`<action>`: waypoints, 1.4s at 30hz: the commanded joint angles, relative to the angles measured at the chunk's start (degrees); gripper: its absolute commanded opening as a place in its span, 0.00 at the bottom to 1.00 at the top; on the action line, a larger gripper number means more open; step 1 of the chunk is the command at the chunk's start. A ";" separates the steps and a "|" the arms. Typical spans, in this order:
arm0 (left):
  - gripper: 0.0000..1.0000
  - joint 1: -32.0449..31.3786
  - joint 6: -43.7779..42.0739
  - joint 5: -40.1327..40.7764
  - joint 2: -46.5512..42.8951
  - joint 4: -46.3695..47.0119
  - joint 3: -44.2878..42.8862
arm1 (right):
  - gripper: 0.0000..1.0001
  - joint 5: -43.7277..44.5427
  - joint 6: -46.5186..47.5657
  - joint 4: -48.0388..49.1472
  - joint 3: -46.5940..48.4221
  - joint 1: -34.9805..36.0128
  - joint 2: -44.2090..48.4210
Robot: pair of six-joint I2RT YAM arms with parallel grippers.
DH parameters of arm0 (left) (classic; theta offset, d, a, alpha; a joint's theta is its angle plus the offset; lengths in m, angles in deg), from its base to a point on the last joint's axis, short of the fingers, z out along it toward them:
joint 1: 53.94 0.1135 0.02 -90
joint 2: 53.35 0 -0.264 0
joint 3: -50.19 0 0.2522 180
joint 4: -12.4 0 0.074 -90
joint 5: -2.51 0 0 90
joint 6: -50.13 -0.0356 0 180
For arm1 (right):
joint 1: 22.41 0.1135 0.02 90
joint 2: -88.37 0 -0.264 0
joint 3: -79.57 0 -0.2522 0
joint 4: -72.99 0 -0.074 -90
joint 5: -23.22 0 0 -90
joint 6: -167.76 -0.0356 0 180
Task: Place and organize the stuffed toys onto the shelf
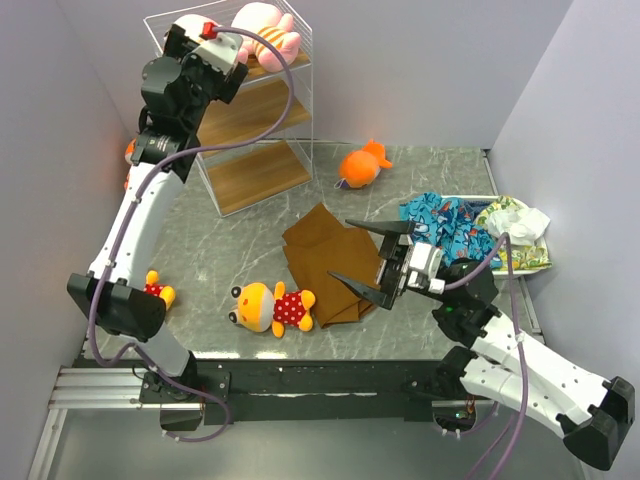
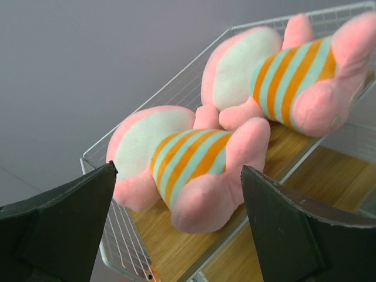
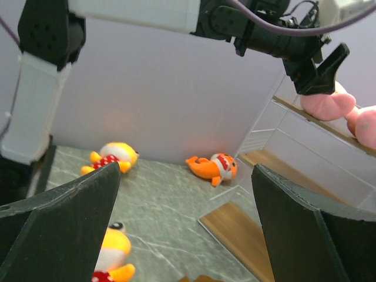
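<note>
The shelf (image 1: 250,120) stands at the back left. Two pink striped toys (image 1: 265,30) lie side by side on its top board, also seen in the left wrist view (image 2: 188,167), (image 2: 282,76). My left gripper (image 1: 238,55) is open and empty just in front of the nearer one (image 2: 178,170). My right gripper (image 1: 364,257) is open and empty above the brown cloth (image 1: 325,255). One yellow toy (image 1: 272,307) lies front centre, another (image 1: 157,290) by the left arm. One orange shark (image 1: 362,165) lies right of the shelf, another (image 3: 214,166) left of it.
A colourful fabric pile (image 1: 450,225) and a tray (image 1: 530,255) with white stuff sit at the right. The shelf's middle and bottom boards (image 1: 255,175) are bare. Walls close the left, back and right sides.
</note>
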 commanded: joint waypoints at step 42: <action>0.82 -1.51 104.89 -11.44 -60.83 -16.77 91.75 | 0.85 25.44 -40.18 -40.82 9.57 0.40 -17.39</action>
